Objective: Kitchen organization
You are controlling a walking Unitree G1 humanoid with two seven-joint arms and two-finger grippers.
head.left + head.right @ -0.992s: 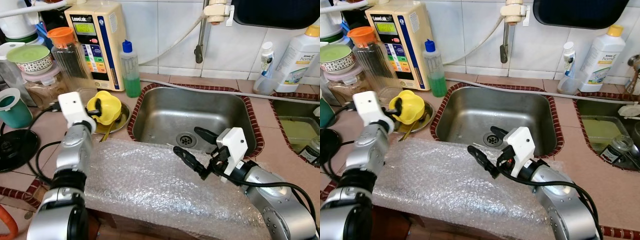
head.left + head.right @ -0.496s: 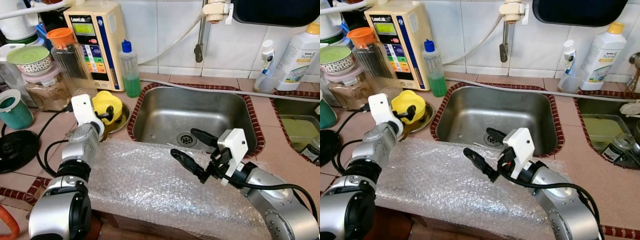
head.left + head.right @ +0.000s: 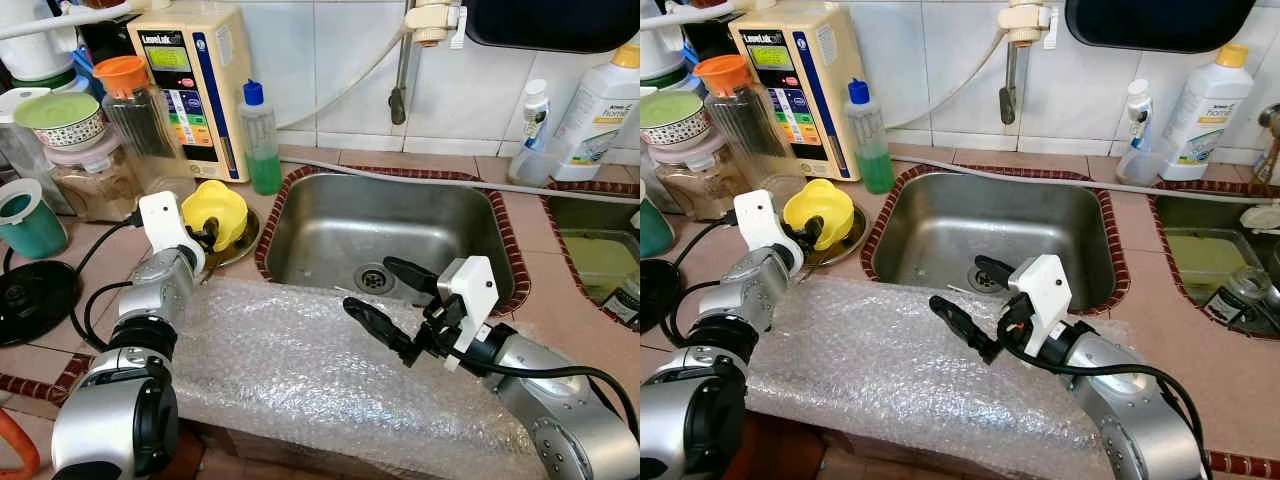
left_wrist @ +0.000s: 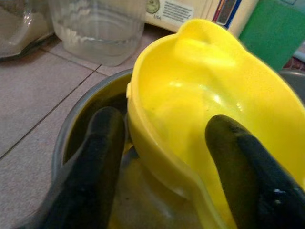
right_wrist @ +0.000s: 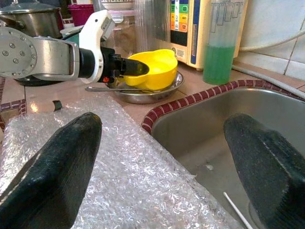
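Observation:
A yellow plastic bowl [image 3: 217,208] sits tilted in a shallow steel dish [image 3: 243,243] on the counter left of the sink [image 3: 330,220]. My left gripper [image 3: 205,233] is at the bowl's near rim. In the left wrist view its fingers [image 4: 102,143] stand open, one outside the bowl [image 4: 200,95] and one inside, with the wall between them. A sheet of bubble wrap [image 3: 300,370] covers the counter's front. My right gripper [image 3: 370,283] hovers open over the wrap's far edge by the sink, holding nothing.
Behind the dish stand a green soap bottle [image 3: 262,140], a cream water unit [image 3: 195,80] and an orange-lidded jar [image 3: 135,110]. A teal cup [image 3: 30,215] and a black disc [image 3: 30,295] lie far left. White bottles [image 3: 600,110] and a second basin [image 3: 600,255] are at the right.
My left arm has moved a little to the right, closer to the yellow bowl. The right gripper has stayed almost still over the bubble wrap.

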